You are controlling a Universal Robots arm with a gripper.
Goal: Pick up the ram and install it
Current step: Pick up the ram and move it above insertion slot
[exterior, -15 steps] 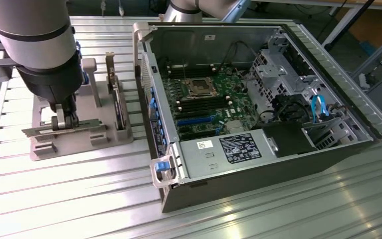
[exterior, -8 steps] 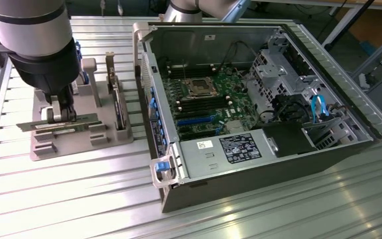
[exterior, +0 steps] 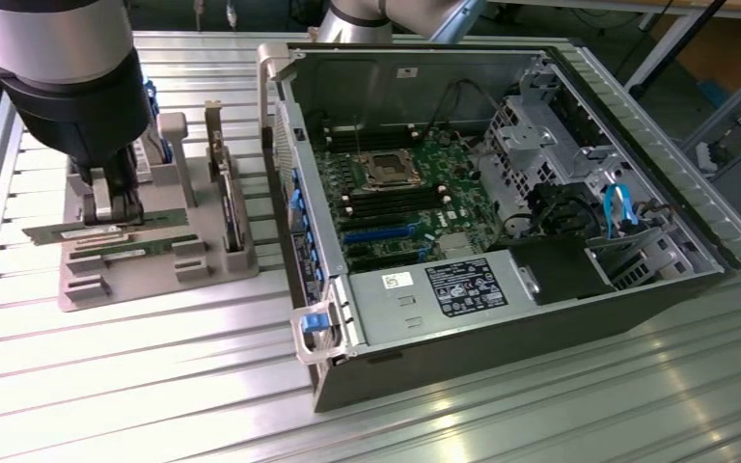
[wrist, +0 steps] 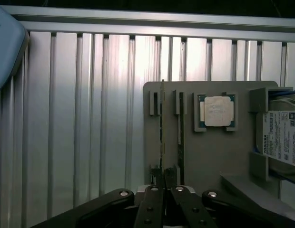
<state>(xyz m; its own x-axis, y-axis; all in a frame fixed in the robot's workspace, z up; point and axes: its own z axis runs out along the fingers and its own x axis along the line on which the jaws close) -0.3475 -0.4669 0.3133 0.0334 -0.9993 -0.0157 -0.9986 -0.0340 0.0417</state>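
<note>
Above the gray holder [wrist: 209, 156] on the counter [wrist: 81, 123], the ram [wrist: 162, 118] is held on edge, with the jaws clenched across the middle of it. We judge it light, stiff and fragile, best held by its flat faces.

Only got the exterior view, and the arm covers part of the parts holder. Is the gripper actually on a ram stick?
Observer: Yes. Wrist view has the gripper shut on the middle of the ram, which is held on edge above its slot in the holder.
Operator: Other stick?
Observer: Second ram stick sits in the next slot, beside it, untouched.
Operator: Anything else in there?
Observer: A silver CPU chip lies flat in its pocket beyond the second stick.
</note>
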